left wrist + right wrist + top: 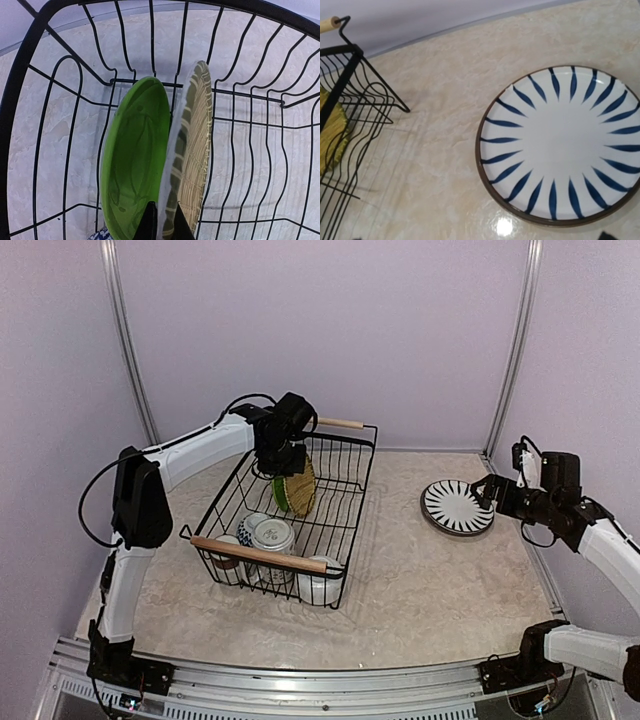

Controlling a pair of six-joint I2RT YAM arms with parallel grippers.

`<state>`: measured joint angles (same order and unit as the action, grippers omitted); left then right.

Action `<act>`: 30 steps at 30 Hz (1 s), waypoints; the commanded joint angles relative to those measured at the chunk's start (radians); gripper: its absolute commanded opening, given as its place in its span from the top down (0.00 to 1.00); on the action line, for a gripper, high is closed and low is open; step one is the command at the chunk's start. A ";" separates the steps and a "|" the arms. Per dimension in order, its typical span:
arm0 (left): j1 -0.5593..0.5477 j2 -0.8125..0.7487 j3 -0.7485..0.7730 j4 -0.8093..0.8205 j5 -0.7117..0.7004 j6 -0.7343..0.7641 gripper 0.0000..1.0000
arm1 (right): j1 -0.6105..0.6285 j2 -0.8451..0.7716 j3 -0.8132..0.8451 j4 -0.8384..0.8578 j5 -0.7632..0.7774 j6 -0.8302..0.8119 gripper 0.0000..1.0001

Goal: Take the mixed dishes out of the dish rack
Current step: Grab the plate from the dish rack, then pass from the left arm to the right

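Striped plate (pixel 458 507) is out. I'm clamping the olive plate (pixel 192 150) with my left gripper (pixel 164 216), right gripper (pixel 492 495) is hanging wide. Green plate (pixel 135 155), bowl (pixel 272 534), mugs (pixel 226 552) still sitting in the dish rack (pixel 355 490).

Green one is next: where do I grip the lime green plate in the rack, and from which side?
By its top rim, straight down from above: the lime green plate stands on edge in the dish rack. One finger down each face; the tan striped plate stands close beside it, so that gap looks tight.
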<state>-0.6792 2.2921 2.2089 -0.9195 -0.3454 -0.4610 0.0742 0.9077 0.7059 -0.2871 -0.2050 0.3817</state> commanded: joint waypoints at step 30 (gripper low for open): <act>0.122 -0.554 -0.325 0.314 0.688 -0.144 1.00 | 0.106 0.185 -0.013 0.355 -0.284 0.348 0.00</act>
<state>-0.6098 1.8324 2.0350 -0.8391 0.0166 -0.4904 0.1261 1.0607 0.6884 -0.0788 -0.4175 0.5976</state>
